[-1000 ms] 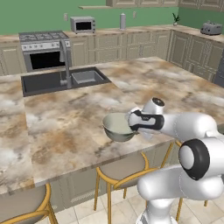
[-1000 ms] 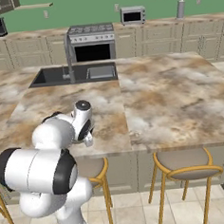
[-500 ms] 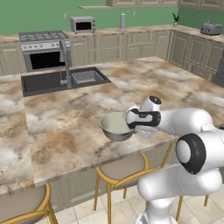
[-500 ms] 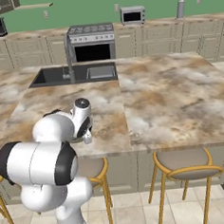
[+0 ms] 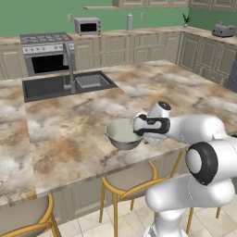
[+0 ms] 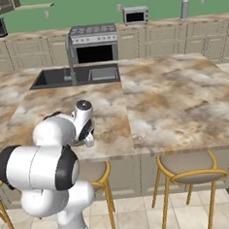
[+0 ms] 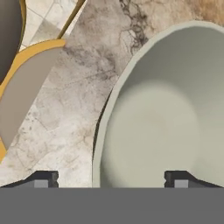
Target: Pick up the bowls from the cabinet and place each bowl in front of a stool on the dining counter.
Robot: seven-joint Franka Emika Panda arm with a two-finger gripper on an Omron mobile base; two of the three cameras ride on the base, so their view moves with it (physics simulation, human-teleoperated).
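Left base view: bowl sits upright on the bench, close to the near edge, roughly midway along the part in view. Cream inside, grey-green outside. The gripper is at the bowl's right rim, with the arm reaching in from the lower right. How the jaws stand cannot be told from this side. A stool stands below the near edge, just under the bowl; part of a second stool shows at the lower left. The dark sink with its tap lies toward the far edge, well apart from the bowl. Stove and microwave stand against the back wall.

Right base view: the arm's white body covers most of the bowl; only a sliver of rim shows beside the wrist, near the near edge of the bench. One stool stands clear to the right below the edge, another is partly hidden behind the arm. The sink lies at the far side.

Hand view: the jaws stand wide apart, one fingertip over bare bench outside the bowl, the other over the bowl's inside, with the rim passing between them untouched. The bowl rests on the marble. A stool seat with yellow frame shows beyond the bench edge.
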